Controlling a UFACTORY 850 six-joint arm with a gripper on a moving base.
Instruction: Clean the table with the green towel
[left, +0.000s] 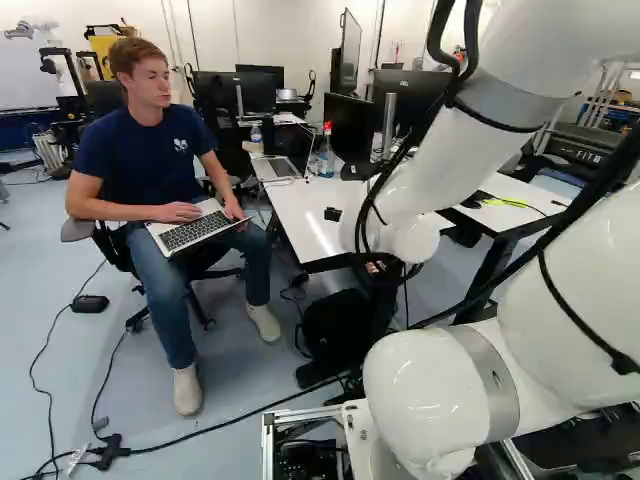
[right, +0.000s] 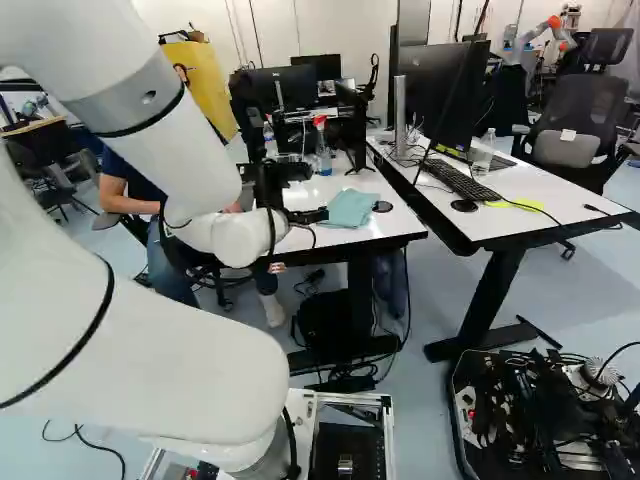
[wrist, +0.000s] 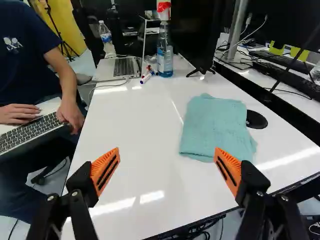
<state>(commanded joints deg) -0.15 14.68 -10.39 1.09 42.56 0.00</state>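
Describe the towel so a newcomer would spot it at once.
Find the glossy white table bearing the bottle with the red top. Nearer the arm than that bottle lies the towel, a flat, roughly square blue-green cloth. Its neighbour, a round disc, is black and smaller.

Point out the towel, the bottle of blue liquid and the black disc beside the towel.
Towel (wrist: 215, 127): wrist view, middle of its top.
Bottle (wrist: 165, 64): wrist view, lower part of its body.
Black disc (wrist: 257, 120): wrist view, its top face.
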